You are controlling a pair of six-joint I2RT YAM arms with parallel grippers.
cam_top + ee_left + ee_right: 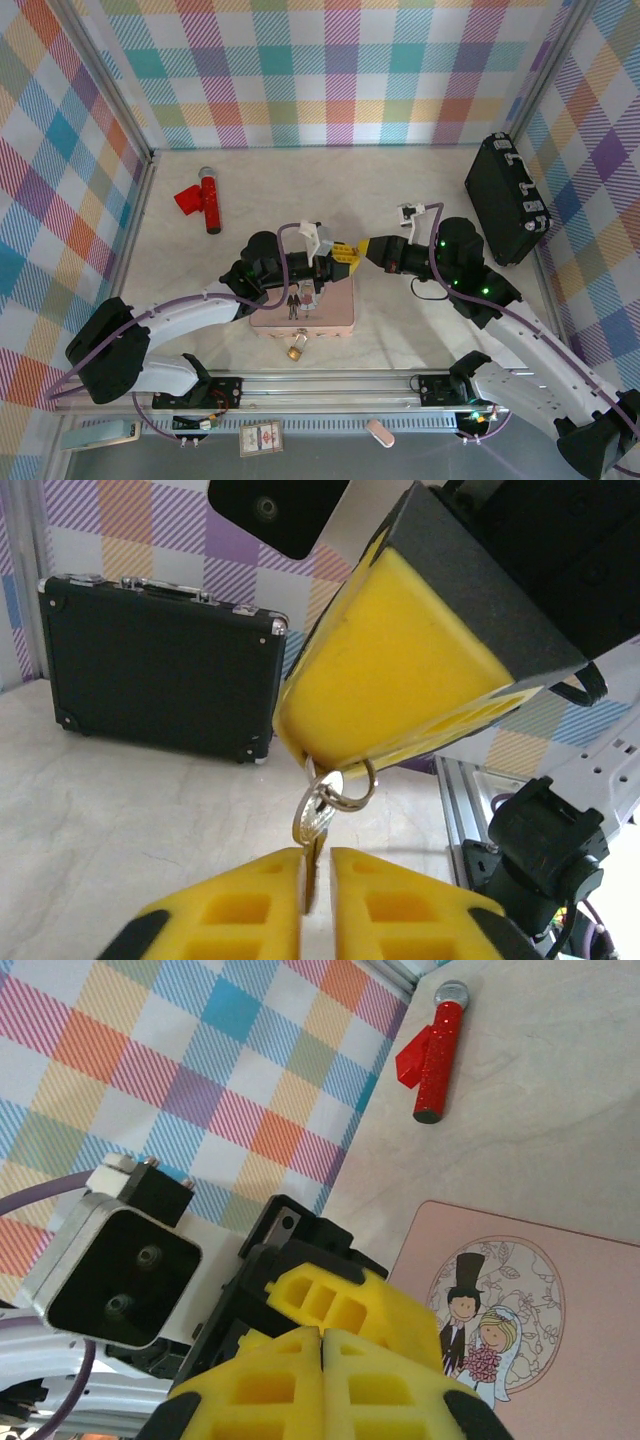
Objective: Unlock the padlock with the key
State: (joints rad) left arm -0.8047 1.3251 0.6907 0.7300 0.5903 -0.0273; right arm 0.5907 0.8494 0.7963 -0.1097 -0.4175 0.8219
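Fingers of the left arm (260, 905) stand at a narrow slot with the blade of the key (312, 825) inside it. A sliver of light shows beside the blade, so we cannot tell whether they pinch it yet. Above them the right fingers (390, 680) are pressed together on the top of the key, which hangs from their tip with its ring (352, 785) looped to one side. We read this as a handover in mid-air: the right side offers the key blade-down so the left can take it lower, probably to get a firmer hold for the lock. Both arms meet above the pink box (335, 310). The padlock (296, 352) lies on the worktop (390, 340) at the box's near edge, touching it or just beside it, and well apart from the key. From above, the key is too small to pick out between the yellow tips. We cannot make out the blade's teeth, how much of the head the right fingers cover, or which way the padlock's keyhole faces.
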